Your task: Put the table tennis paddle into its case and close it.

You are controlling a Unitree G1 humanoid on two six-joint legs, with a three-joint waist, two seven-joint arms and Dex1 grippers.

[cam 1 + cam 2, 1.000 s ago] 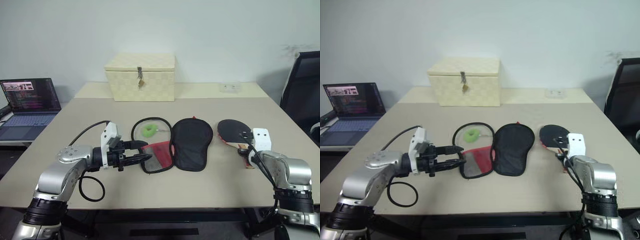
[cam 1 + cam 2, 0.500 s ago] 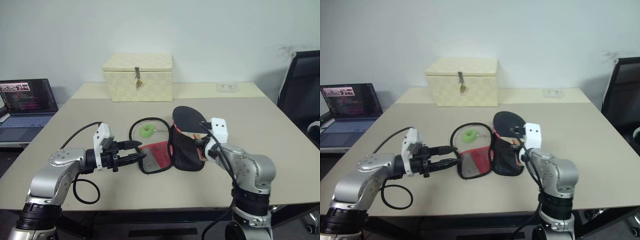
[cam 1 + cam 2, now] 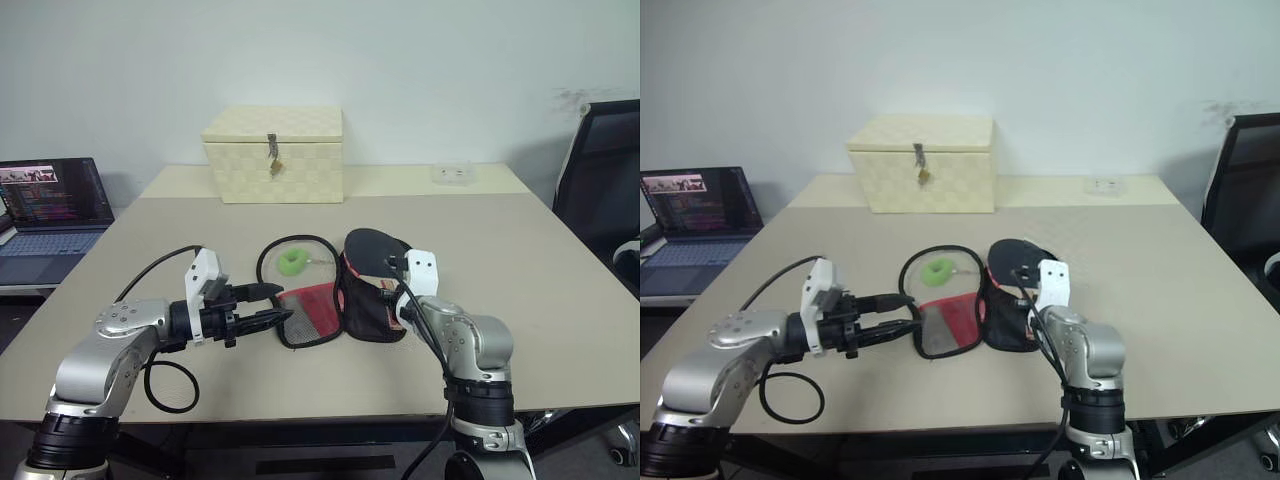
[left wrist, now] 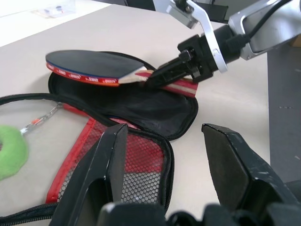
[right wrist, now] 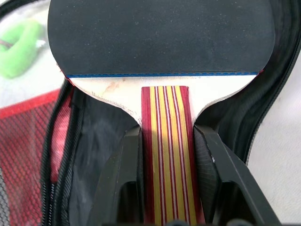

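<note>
1. Right gripper (image 5: 164,188) was clamped on the handle of the table tennis paddle (image 4: 94,66), holding the blade just above the black half of the open case (image 4: 141,106).
2. Left gripper (image 4: 164,141) was spread, empty, just beside the red mesh half (image 3: 312,308).
3. Risk: the paddle edge could snag the zipper rim or shove the unpinned case across the table (image 3: 560,260).
4. Risk: green ring (image 3: 295,262) on the lining could jam closing.
</note>
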